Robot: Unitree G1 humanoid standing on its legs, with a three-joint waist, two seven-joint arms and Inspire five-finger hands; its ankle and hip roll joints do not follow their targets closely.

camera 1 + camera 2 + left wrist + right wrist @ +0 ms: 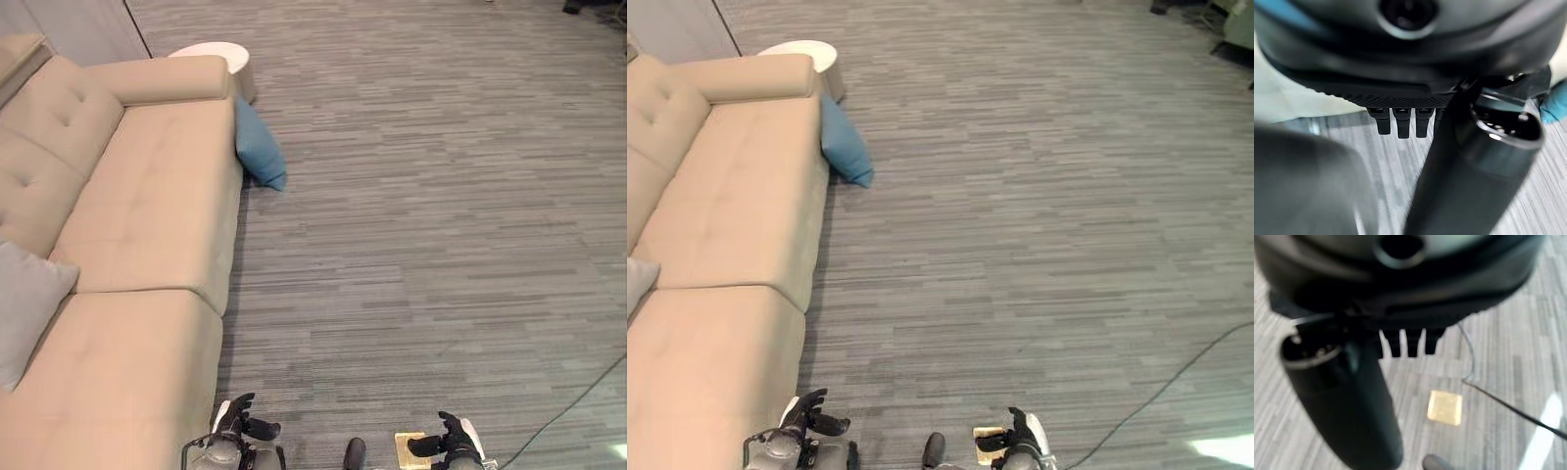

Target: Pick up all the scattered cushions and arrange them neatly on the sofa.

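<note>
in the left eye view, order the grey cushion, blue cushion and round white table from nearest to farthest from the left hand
From the left hand:
1. Grey cushion, on the sofa's left edge.
2. Blue cushion, on the floor against the sofa's front.
3. Round white table, beyond the sofa's armrest.

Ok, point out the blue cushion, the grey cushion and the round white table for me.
blue cushion (259, 147), left eye view, middle of its face, leaning against the sofa front.
grey cushion (24, 304), left eye view, centre of its visible part on the sofa.
round white table (211, 52), left eye view, its top.
</note>
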